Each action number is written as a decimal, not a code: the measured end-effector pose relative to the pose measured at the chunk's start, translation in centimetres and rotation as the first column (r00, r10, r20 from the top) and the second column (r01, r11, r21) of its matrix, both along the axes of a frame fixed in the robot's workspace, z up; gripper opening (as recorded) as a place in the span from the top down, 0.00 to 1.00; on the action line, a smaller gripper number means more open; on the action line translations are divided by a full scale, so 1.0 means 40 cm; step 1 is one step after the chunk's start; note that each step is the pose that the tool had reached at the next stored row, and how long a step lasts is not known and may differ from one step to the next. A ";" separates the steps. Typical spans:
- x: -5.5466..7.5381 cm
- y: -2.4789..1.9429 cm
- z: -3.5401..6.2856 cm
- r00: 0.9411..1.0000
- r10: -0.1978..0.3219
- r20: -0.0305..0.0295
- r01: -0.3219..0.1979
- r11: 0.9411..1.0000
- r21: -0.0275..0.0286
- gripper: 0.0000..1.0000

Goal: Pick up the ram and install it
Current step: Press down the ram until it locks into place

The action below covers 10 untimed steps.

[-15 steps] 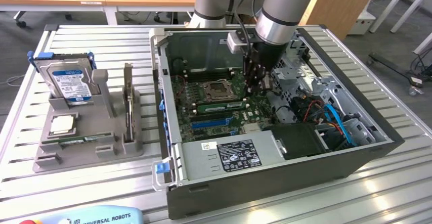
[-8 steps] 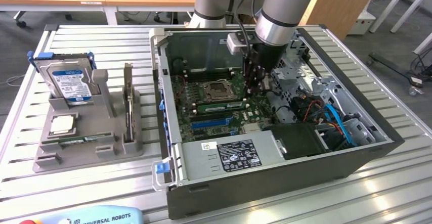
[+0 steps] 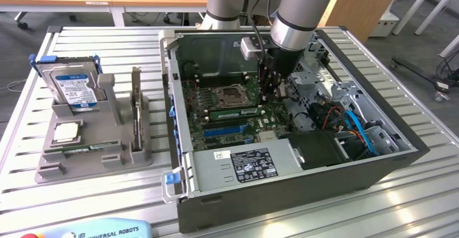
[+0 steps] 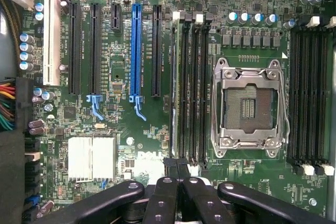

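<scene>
The jaws are closed, tips together, low inside the open computer case [image 3: 301,181], right at one end of the bank of memory slots [image 4: 194,90] beside the empty CPU socket [image 4: 251,107]. The ram [image 4: 172,93] appears to stand on edge in the slot of that bank farthest from the socket, on the side of the blue expansion slot [image 4: 136,51]. In the exterior view it shows as a green strip [image 3: 231,106] on the motherboard [image 3: 215,121]. Its near end runs under the jaw tips, and whether they touch it cannot be told.

The stick is probably very light and stiff but thin, so it would crack or flex if twisted. Its flat faces carry chips, and its lower edge carries contacts. The safest hold is likely across the two faces near the top edge, or by the short ends, with any push straight down.

Well apart, on the bench [image 3: 107,50], a grey holder [image 3: 122,157] carries a hard drive [image 3: 72,85].
</scene>
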<state>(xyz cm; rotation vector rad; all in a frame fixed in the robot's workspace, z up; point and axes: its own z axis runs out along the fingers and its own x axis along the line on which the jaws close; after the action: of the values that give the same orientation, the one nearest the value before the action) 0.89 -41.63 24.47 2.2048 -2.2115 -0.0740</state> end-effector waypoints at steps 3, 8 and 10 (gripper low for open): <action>0.000 0.000 0.000 1.000 0.000 0.000 0.000 1.000 0.000 0.90; 0.000 0.000 -0.010 1.000 0.000 0.000 0.000 1.000 0.000 0.90; 0.000 0.000 -0.011 1.000 0.000 0.000 0.000 1.000 0.000 0.90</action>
<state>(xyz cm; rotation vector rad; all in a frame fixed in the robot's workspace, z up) 0.88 -41.63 24.01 2.2048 -2.2116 -0.0739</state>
